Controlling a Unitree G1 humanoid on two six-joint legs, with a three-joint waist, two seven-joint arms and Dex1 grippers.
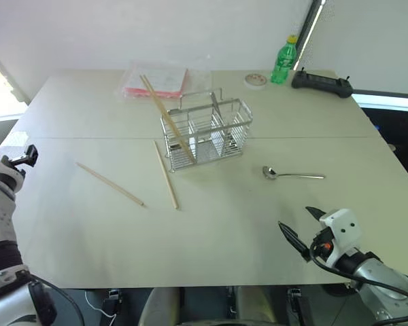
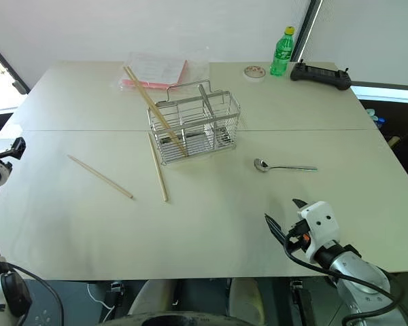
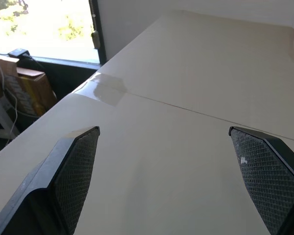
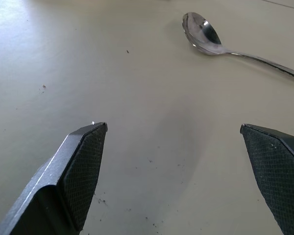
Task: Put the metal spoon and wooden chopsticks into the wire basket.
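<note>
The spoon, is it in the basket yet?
Out. The metal spoon lies flat on the table, apart from the wire basket.

We're seeing the basket sitting mid-table, two chopsticks leaning in it, two chopsticks lying to its left, the spoon lying right.

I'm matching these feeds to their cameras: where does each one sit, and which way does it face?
Head views: above, facing forward and down the table at the chrome wire basket; both arms show.
Left wrist view: low over bare table, open left gripper.
Right wrist view: open right gripper facing the shiny metal spoon.
Shared: that spoon.
</note>
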